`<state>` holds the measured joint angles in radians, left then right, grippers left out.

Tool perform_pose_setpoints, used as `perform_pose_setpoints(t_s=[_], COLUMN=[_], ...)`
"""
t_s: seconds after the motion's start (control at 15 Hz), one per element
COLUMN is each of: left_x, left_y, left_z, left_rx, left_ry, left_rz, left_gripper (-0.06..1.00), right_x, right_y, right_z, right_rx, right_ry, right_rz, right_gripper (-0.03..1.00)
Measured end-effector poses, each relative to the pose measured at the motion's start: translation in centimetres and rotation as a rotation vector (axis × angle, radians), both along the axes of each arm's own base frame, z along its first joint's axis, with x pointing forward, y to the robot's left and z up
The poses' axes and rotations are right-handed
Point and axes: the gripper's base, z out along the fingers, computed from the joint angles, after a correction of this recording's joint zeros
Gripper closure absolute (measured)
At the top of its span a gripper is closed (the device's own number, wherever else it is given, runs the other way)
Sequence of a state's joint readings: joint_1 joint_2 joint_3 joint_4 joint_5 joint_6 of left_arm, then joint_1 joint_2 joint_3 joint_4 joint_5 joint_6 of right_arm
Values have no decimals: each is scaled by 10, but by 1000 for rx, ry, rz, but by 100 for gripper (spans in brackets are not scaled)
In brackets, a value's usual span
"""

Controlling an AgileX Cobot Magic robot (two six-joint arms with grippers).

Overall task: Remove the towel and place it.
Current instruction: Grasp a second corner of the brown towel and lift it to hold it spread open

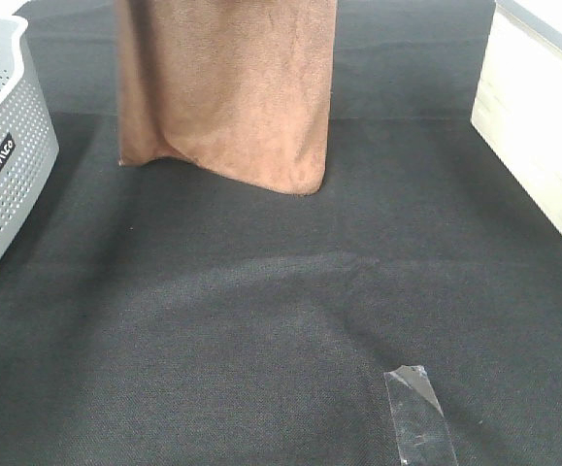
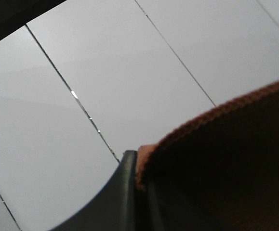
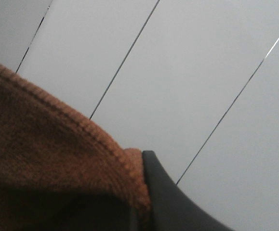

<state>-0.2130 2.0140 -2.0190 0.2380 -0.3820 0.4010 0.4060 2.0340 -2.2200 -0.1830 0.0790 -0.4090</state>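
Well, from the high camera I see the large brown plush towel [image 1: 227, 87] hanging down from the top centre of the frame. Its curled lower hem is down at the black fabric counter [image 1: 213, 320]; whether hem and counter touch I cannot tell. A grey perforated plastic basket [image 1: 9, 155] sits at the left edge, and a cream-white plastic box [image 1: 543, 126] at the upper right. A strip of clear tape [image 1: 419, 417] lies on the counter at the lower right.

On the left wrist camera, the left pincer [image 2: 135, 168] is clamped tight on the stitched edge of the towel [image 2: 226, 159], with pale grey panels [image 2: 105, 62] behind.

On the right wrist camera, the right pincer [image 3: 141, 173] is likewise closed hard on the stitched edge of the towel [image 3: 47, 144], with pale panels [image 3: 202, 72] beyond.
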Motion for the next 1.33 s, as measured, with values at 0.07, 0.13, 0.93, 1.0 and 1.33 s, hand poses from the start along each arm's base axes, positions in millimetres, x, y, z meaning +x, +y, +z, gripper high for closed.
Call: perform_pose_setpoints(t_s=[0.07, 0.13, 0.93, 1.0, 1.33], left_x=[4, 10, 58, 58, 61], left_y=[5, 5, 3, 6, 7], left_z=[-1, -3, -10, -10, -13], left_rx=[-3, -6, -21, -36, 11], left_ry=[-6, -15, -222, -221, -186], left_rz=[10, 13, 36, 30, 46], left_gripper=[94, 94, 94, 94, 94], right_x=[4, 7, 45, 45, 51], right_y=[0, -1, -31, -32, -32], right_z=[-1, -2, -6, -6, -15], right_rx=[15, 31, 201, 210, 219], right_ry=[-36, -74, -248, -245, -191], right_rz=[5, 8, -16, -15, -21], right_gripper=[97, 97, 97, 97, 97])
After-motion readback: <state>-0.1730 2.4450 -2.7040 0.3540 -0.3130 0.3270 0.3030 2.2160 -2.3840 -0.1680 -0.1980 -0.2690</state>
